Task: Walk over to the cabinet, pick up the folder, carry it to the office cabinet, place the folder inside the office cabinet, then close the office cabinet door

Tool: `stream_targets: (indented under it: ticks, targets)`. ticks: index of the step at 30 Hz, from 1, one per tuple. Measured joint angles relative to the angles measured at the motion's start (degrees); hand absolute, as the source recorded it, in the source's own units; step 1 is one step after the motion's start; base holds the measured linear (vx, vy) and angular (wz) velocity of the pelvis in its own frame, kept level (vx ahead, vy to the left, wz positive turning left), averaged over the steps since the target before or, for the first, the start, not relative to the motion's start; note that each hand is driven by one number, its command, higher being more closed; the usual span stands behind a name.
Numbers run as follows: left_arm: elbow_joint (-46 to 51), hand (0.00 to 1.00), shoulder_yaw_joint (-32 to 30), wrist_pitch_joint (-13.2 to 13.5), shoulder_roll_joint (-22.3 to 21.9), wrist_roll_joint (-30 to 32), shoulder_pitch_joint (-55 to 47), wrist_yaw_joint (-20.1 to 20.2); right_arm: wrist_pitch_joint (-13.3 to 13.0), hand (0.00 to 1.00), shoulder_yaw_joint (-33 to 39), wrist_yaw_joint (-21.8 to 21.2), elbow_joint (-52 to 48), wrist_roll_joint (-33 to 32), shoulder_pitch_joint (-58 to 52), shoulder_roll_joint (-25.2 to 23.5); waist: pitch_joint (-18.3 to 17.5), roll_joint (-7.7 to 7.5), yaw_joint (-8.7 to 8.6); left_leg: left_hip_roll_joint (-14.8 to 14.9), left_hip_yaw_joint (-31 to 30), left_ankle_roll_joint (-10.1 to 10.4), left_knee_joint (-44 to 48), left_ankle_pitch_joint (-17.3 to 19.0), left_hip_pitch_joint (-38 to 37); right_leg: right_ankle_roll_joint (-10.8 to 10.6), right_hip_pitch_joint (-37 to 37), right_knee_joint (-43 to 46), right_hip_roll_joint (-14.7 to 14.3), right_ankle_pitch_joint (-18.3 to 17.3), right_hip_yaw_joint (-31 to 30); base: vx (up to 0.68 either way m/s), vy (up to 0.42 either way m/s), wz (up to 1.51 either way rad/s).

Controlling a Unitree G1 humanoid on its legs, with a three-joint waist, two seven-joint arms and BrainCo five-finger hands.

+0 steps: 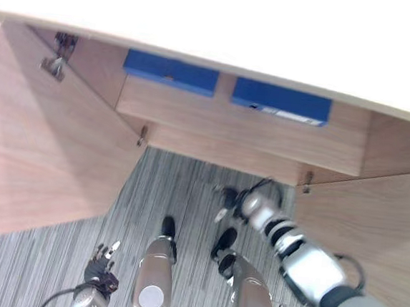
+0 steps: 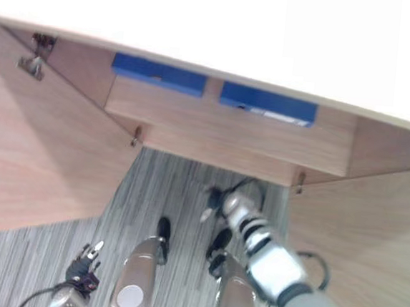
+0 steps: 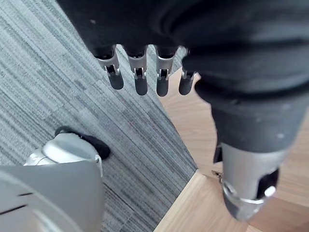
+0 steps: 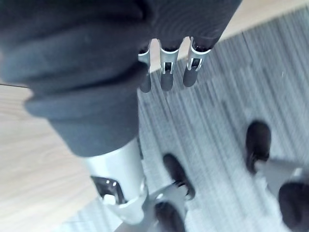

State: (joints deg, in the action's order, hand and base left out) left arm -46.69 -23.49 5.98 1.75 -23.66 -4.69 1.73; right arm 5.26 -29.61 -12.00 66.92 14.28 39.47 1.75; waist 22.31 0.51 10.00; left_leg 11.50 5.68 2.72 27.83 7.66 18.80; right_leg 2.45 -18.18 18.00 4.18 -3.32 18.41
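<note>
Two blue folders lie on the shelf inside the open wooden cabinet (image 1: 243, 132), one on the left (image 1: 170, 72) and one on the right (image 1: 281, 101). Low in front of the cabinet's lower edge, my right hand (image 1: 240, 200) hangs over the carpet, right of centre. In the right wrist view its fingers (image 4: 166, 72) are straight and hold nothing. My left hand (image 1: 102, 266) hangs at the lower left, well away from the cabinet. Its fingers (image 3: 140, 77) are straight and empty too.
Both cabinet doors stand swung out towards me, the left door (image 1: 40, 146) and the right door (image 1: 371, 225). Grey striped carpet (image 1: 180, 187) lies between them. A white top (image 1: 237, 27) overhangs the cabinet.
</note>
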Motion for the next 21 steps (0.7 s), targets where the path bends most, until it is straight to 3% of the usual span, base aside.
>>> stream_targets:
  ticks: [2,4,6,7,9,12,14,15,17,18,20,21]
  targets:
    - [-3.63,0.00,-3.17,-0.09,-1.70,1.16,-0.09,-1.36,-1.03,0.00,8.48,2.18,1.64,-2.43,-7.56,-3.73,-2.74,-0.63,-0.10,-0.93,-6.77,1.16,1.29,2.03,-3.47,-0.20,2.52,-1.65,-1.90,1.03,-3.95,0.01,0.034,-1.13]
    - [-5.27,0.00,-4.77,-0.01,-3.11,2.11,-0.05,-2.61,-1.78,0.00,17.92,4.63,3.46,-7.07,-14.11,-4.21,-6.27,-0.74,-1.29,-0.89,-9.25,2.16,-2.64,3.88,-7.06,-0.88,3.49,-4.77,-3.55,3.02,-6.82,-0.01,0.094,-0.96]
    - [-7.11,0.00,-4.99,0.04,-4.10,4.16,0.29,-3.11,-2.23,0.00,28.45,6.79,3.56,-11.79,-21.04,-2.42,-9.31,-1.28,-3.32,-1.21,-6.75,3.47,-10.12,4.96,-12.02,-2.22,3.85,-8.16,-4.32,5.74,-11.15,-0.04,0.224,-1.13]
    - [-8.68,0.00,-5.13,0.17,-3.37,6.14,0.83,-4.04,-3.06,0.00,35.79,8.31,3.05,-15.85,-26.40,-0.88,-10.11,-2.40,-4.36,-2.35,-1.85,3.21,-12.71,4.70,-16.05,-3.63,5.73,-11.38,-4.11,8.25,-15.79,-0.09,0.296,-1.57]
    - [-10.52,0.00,-5.94,0.38,-3.42,6.85,0.95,-4.80,-4.31,0.00,42.77,9.83,0.75,-21.28,-34.58,0.11,-12.40,-2.51,-6.16,-3.54,3.81,2.26,-14.55,5.10,-20.07,-4.53,7.70,-14.40,-3.73,10.15,-20.55,-0.10,0.239,-1.36]
    - [-11.39,0.00,-7.75,0.90,-4.16,7.05,1.64,-5.16,-5.39,0.00,49.45,10.62,-1.64,-28.19,-40.86,0.17,-14.24,-2.06,-7.22,-4.40,10.13,1.56,-15.68,5.31,-23.12,-4.36,7.50,-15.04,-1.89,10.24,-19.23,-0.07,0.174,-1.08]
    - [-11.39,0.00,-9.31,1.04,-5.33,7.39,1.95,-5.21,-5.73,0.00,54.42,11.06,-3.14,-34.07,-42.88,-0.72,-14.90,-0.97,-7.51,-4.18,15.15,1.27,-16.68,5.30,-25.82,-1.86,7.24,-12.31,1.81,7.95,-5.75,0.00,0.102,-1.08]
    - [-11.36,0.00,-9.33,1.11,-5.65,7.38,1.98,-5.19,-6.11,0.00,55.73,11.42,-3.50,-36.88,-43.72,-1.01,-14.97,-0.73,-7.50,-3.98,18.08,0.78,-16.62,5.65,-27.45,-0.38,7.34,-8.89,5.79,6.09,5.31,0.06,0.063,-1.12]
    - [-11.34,0.00,-9.35,1.12,-5.95,7.37,1.96,-5.18,-6.42,0.00,58.70,12.74,-3.72,-39.01,-44.49,-1.72,-15.37,-0.59,-7.50,-3.44,22.75,1.12,-16.10,6.56,-29.99,2.65,8.42,-2.19,11.90,3.83,21.02,0.11,-0.013,-1.29]
    - [-11.30,0.00,-9.34,1.08,-6.09,7.36,1.58,-5.15,-6.44,0.00,60.55,13.17,-3.82,-40.27,-44.98,-2.08,-15.65,-0.64,-7.35,-2.95,25.11,1.55,-15.42,7.22,-31.29,4.16,9.65,-0.16,13.17,3.01,27.15,0.12,-0.057,-1.20]
    - [-11.31,0.00,-9.33,0.92,-6.22,7.37,0.86,-5.00,-6.36,0.00,62.45,13.47,-3.80,-40.21,-45.32,-2.55,-16.86,-0.60,-7.17,-1.90,28.66,1.75,-15.61,7.42,-32.38,6.00,9.91,1.71,13.50,1.04,32.76,0.14,-0.071,-1.19]
    - [-11.32,0.00,-9.15,0.62,-6.16,7.37,0.97,-4.87,-6.23,0.00,64.18,13.47,-3.78,-40.13,-45.33,-2.88,-16.95,-0.60,-7.36,-1.48,29.86,2.21,-15.96,7.80,-33.03,4.92,9.81,3.11,13.70,0.23,34.83,0.15,-0.079,-1.02]
